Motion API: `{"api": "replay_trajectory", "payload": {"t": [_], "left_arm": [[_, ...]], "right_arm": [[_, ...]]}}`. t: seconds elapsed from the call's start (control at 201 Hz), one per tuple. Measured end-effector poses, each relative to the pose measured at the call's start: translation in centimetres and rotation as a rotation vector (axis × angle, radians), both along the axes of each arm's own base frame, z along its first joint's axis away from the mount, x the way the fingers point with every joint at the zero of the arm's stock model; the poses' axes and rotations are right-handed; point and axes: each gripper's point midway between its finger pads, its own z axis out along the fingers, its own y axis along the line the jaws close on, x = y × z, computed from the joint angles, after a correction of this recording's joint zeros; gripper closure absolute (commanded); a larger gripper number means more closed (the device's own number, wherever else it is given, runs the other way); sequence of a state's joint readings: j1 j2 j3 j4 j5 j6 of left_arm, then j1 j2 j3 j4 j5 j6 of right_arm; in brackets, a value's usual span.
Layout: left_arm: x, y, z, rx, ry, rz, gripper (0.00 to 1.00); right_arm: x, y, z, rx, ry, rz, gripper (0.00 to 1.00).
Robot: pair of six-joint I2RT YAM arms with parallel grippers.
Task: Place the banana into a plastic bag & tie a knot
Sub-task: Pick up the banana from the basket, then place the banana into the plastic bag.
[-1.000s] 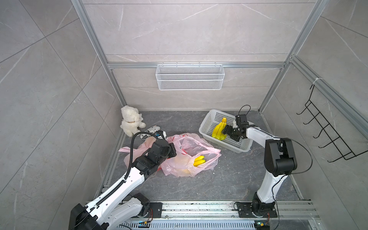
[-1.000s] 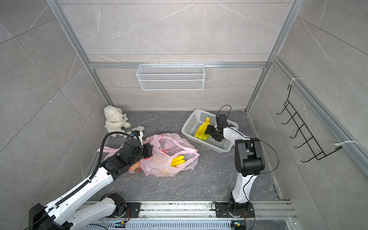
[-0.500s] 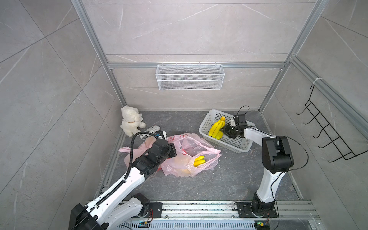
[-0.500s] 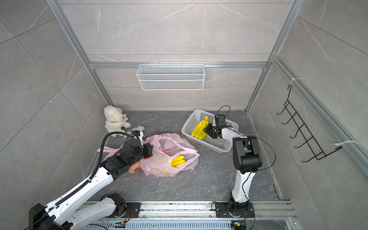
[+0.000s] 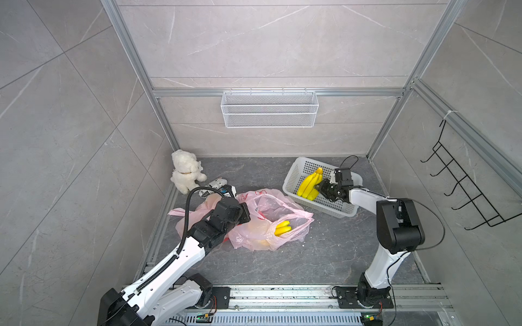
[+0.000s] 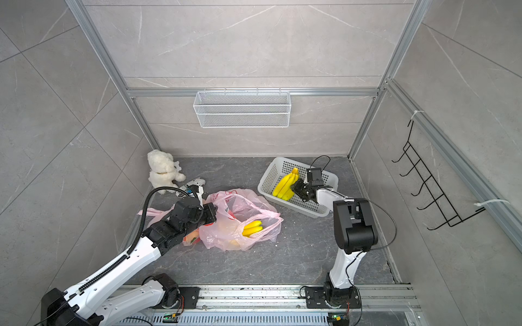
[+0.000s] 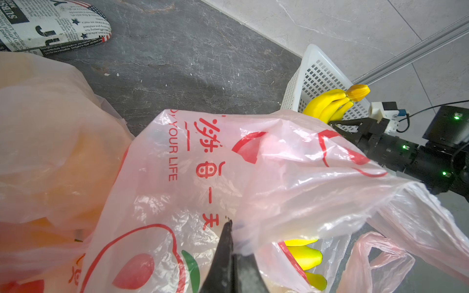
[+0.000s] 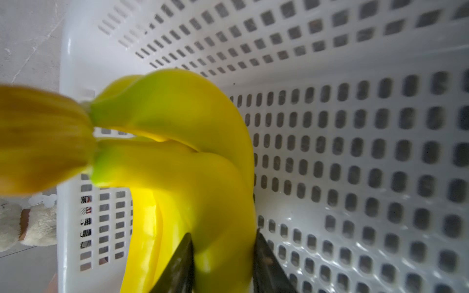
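Right wrist view: I'm seeing the right gripper [image 8: 223, 237] clamping the banana bunch [image 8: 177, 152] mid-body in the basket [image 8: 355, 126]; I'm judging it stiff, smooth, slippery. The left gripper [image 7: 229, 224] is pinching the flimsy bag [image 7: 253, 165].

Two white arms [image 5: 180, 255] with black joints [image 5: 399, 225] and cables [image 5: 187, 214].

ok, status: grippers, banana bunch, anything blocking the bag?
Left gripper shut on pink bag rim, mouth held up. Right gripper shut on banana bunch, not yet out of white basket. Another bunch already in bag.
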State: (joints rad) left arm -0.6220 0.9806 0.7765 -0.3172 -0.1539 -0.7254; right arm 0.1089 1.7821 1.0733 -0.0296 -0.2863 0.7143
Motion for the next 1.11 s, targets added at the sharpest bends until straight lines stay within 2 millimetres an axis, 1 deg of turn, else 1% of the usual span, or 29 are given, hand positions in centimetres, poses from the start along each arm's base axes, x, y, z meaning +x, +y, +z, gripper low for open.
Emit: {"api": "replay_trajectory", "payload": {"t": [0.03,0.09,0.309,0.403,0.498,0.553,0.597,0.672,0.732,0.786,0.801,0.866,0.926,0.976,1.015,1.105], "left_arm": [[0.1,-0.1,0.0,0.001,0.003,-0.001,1.00],[0.2,-0.3,-0.1,0.002,0.009,-0.007,1.00],[0.8,-1.6,0.3,-0.005,0.024,-0.048,1.00],[1.0,-2.1,0.7,-0.010,0.023,-0.061,1.00],[1.4,-2.6,1.0,-0.009,0.023,-0.071,1.00],[1.6,-3.0,1.3,-0.011,0.025,-0.080,1.00],[1.7,-3.4,1.6,-0.014,0.024,-0.090,1.00],[2.1,-3.9,1.9,-0.014,0.020,-0.099,1.00],[2.1,-4.1,1.9,-0.011,0.020,-0.108,1.00],[2.1,-4.2,1.8,-0.006,0.024,-0.111,1.00],[2.1,-4.2,1.8,-0.006,0.024,-0.111,1.00],[2.0,-4.3,1.6,-0.001,0.027,-0.117,1.00],[2.0,-4.3,1.5,0.004,0.029,-0.120,1.00],[1.9,-4.3,1.4,0.006,0.032,-0.120,1.00],[1.9,-4.3,1.4,0.008,0.035,-0.121,1.00],[1.8,-4.3,1.3,0.011,0.039,-0.122,1.00]], "right_arm": [[-0.5,-0.2,0.4,-0.006,-0.004,-0.004,0.89],[-1.4,-0.7,2.0,-0.023,-0.033,-0.017,0.89],[-4.2,-1.8,10.1,-0.069,-0.216,-0.031,0.89],[-5.5,-2.1,13.1,-0.089,-0.285,-0.029,0.89],[-7.5,-1.9,15.7,-0.107,-0.342,-0.009,0.89],[-8.9,-1.5,17.4,-0.110,-0.380,0.014,0.89],[-9.9,-1.0,18.4,-0.112,-0.404,0.034,0.89],[-12.0,0.1,20.4,-0.107,-0.446,0.080,0.89],[-13.6,1.3,22.2,-0.100,-0.486,0.132,0.89],[-15.2,2.9,24.0,-0.086,-0.530,0.192,0.89],[-15.4,3.1,24.2,-0.085,-0.536,0.200,0.89],[-17.5,5.0,26.1,-0.066,-0.583,0.283,0.89],[-19.3,6.8,27.3,-0.045,-0.617,0.357,0.90],[-20.6,8.0,28.0,-0.036,-0.639,0.416,0.90],[-21.5,9.1,28.1,-0.035,-0.648,0.461,0.90],[-23.4,11.4,27.4,-0.051,-0.646,0.558,0.90]]}}
